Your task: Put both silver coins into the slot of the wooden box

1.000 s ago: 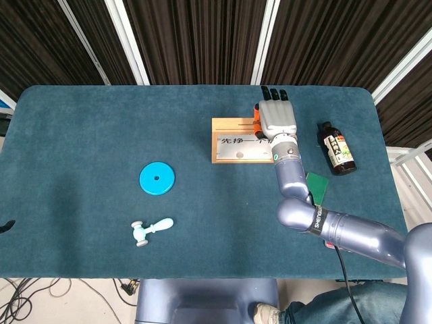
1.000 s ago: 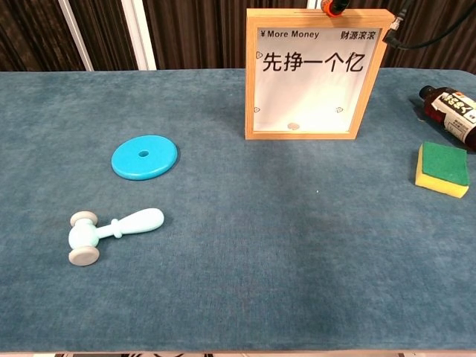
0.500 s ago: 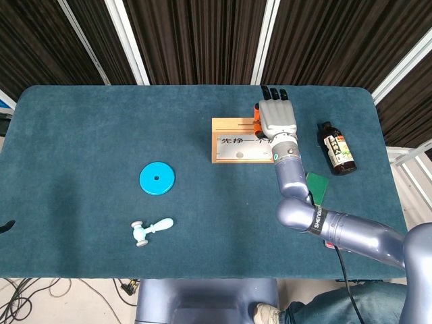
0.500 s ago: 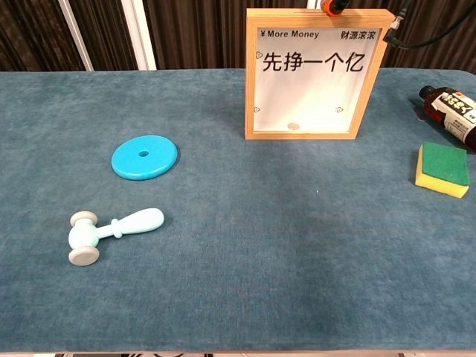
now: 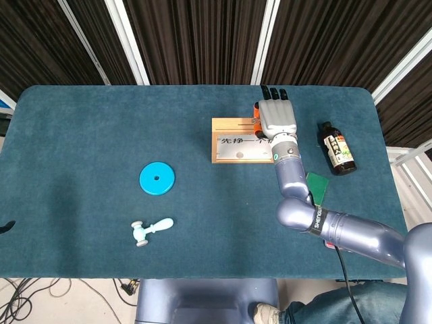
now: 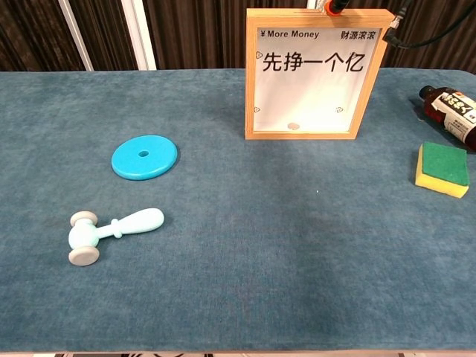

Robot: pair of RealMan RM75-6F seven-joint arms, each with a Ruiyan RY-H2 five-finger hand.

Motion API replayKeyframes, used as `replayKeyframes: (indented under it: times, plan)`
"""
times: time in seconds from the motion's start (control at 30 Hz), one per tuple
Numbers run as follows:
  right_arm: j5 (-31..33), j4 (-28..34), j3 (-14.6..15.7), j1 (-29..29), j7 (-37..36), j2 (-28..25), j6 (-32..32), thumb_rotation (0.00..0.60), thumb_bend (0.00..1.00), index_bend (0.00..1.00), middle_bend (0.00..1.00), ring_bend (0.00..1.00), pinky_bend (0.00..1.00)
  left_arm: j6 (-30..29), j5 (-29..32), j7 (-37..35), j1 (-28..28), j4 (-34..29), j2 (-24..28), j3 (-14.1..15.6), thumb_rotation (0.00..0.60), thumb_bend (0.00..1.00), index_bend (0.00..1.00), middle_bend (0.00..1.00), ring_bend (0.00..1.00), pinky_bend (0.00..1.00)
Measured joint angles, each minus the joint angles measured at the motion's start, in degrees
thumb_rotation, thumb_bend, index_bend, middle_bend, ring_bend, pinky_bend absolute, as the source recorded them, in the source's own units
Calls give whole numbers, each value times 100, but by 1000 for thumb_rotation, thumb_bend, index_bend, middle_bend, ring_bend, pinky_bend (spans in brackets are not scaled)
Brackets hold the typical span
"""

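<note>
The wooden box (image 5: 233,140) stands upright at the table's middle right, with a white front panel (image 6: 311,89) printed with black characters. One silver coin (image 6: 294,126) lies inside at the bottom, seen through the panel. My right hand (image 5: 277,118) hovers over the box's right end, back up, fingers stretched away. An orange fingertip (image 6: 335,6) shows at the box's top edge. Whether a coin is between its fingers is hidden. No loose coin shows on the table. My left hand is outside both views but for a black fingertip at the head view's left edge.
A blue disc (image 5: 156,179) and a pale toy hammer (image 5: 150,231) lie on the left half of the teal table. A dark sauce bottle (image 5: 336,148) and a green-and-yellow sponge (image 6: 442,165) lie to the box's right, beside my right arm.
The orange fingertip at the box's top edge has shifted very slightly. Nothing else has moved.
</note>
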State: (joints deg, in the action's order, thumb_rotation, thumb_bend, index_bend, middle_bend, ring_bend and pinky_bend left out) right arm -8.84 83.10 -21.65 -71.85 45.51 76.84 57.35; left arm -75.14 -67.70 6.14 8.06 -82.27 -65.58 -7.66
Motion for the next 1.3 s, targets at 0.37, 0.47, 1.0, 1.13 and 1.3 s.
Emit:
replayKeyframes:
  times: [0.37,0.47,1.0,1.13,1.3]
  plan:
    - [-6,48,3,7,-4,-30,6,600,515,504,0,0,0,25,45,56,5,-13,-9,-6,600,50,2,0,0,0]
    - [-25,69,-8,13,-30,-45,5,600,516,489,0,0,0,15,53,62,2,-9,-11,-12,600,49,2,0,0,0]
    - [-1446,1340,112,834,-851,-585,901,600,502,321,0,0,0,-155,-305,-129,-5,166,-96,49,600,97,2,0,0,0]
    - [-2361,1766,338,1329,-1269,-788,1247,600,480,284,0,0,0,-180,-349,-106,-9,157,-103,69,600,107,2,0,0,0]
    - [-3512,2245,810,2206,-1982,-1008,1823,600,480,269,0,0,0,-281,-562,-207,-14,160,-108,102,600,107,2,0,0,0]
